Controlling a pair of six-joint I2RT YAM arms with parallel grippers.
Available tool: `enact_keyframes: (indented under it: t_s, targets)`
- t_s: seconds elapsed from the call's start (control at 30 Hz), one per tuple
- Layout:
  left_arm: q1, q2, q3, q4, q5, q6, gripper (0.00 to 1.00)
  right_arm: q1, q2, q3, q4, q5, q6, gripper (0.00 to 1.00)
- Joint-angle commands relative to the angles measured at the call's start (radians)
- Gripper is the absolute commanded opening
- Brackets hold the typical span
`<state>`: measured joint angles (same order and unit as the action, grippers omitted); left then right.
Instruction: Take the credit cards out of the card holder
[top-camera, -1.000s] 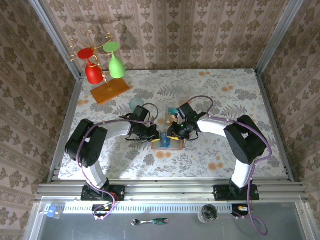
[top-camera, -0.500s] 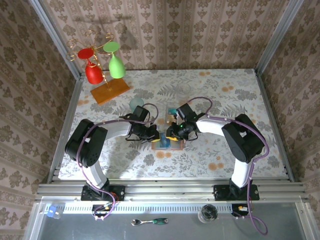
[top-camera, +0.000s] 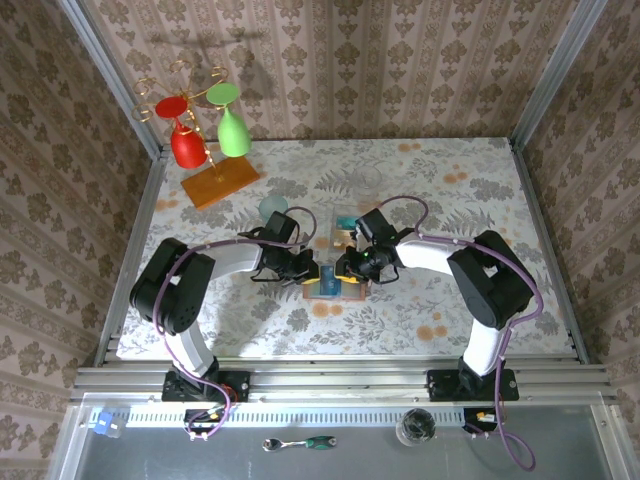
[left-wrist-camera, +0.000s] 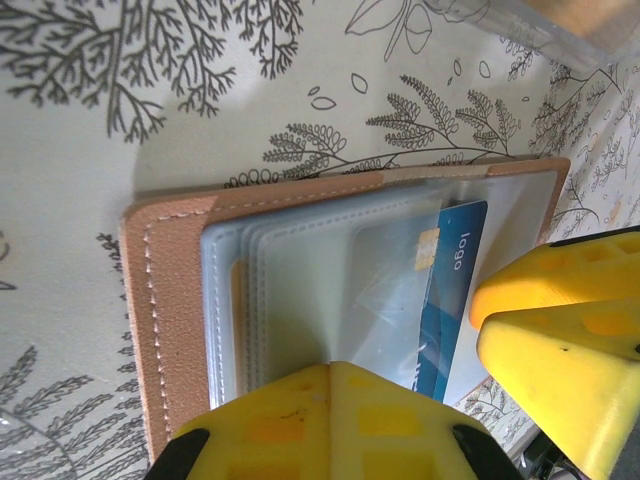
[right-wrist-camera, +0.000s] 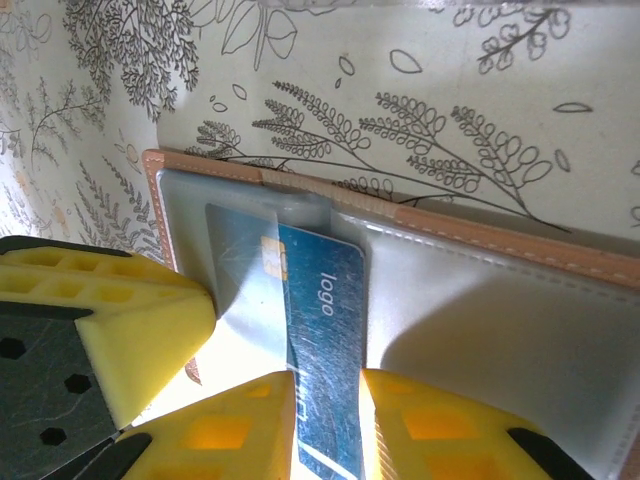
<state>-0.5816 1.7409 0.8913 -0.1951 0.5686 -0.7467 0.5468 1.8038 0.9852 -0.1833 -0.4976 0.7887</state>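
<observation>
**Right gripper is part open at the blue card; holder lies open mid-table**

Nearest me, on the rail in front of the arm bases, lies a small wrench (top-camera: 300, 442). Further in, about mid-table, the card holder (left-wrist-camera: 175, 300) lies open and flat, clear pockets up, with both arms bent in over it. My left gripper (left-wrist-camera: 330, 372) comes in from the left. Its yellow fingers are pressed together with no gap, tips down on the pockets, and I cannot tell whether they pinch anything. My right gripper (right-wrist-camera: 325, 385) is part open at the blue card (right-wrist-camera: 320, 300). One end of the card is between the fingers and the other is under the clear plastic of a pocket. Just beyond the holder sits a clear plastic box (left-wrist-camera: 560, 25). At the far left, a red glass (top-camera: 187, 147) and a green glass (top-camera: 233, 132) hang upside down on a rack.
</observation>
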Motion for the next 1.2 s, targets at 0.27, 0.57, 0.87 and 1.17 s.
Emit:
enact_keyframes:
  t_s: [0.27, 0.57, 0.87, 1.17]
  targets:
    - [0.008, 0.014, -0.014, -0.032, -0.013, 0.017, 0.03, -0.005, 0.030, -0.009, 0.018, -0.027, 0.014, 0.24]
    - [0.008, 0.014, -0.014, -0.032, -0.012, 0.016, 0.03, -0.005, 0.032, -0.006, 0.044, -0.058, 0.023, 0.21]
    - [0.008, 0.011, -0.024, -0.026, -0.012, 0.009, 0.02, -0.005, 0.024, -0.029, 0.096, -0.080, 0.050, 0.16]
    - [0.008, 0.003, -0.045, -0.004, -0.009, -0.009, 0.03, -0.020, -0.023, -0.064, 0.069, -0.037, 0.036, 0.11]
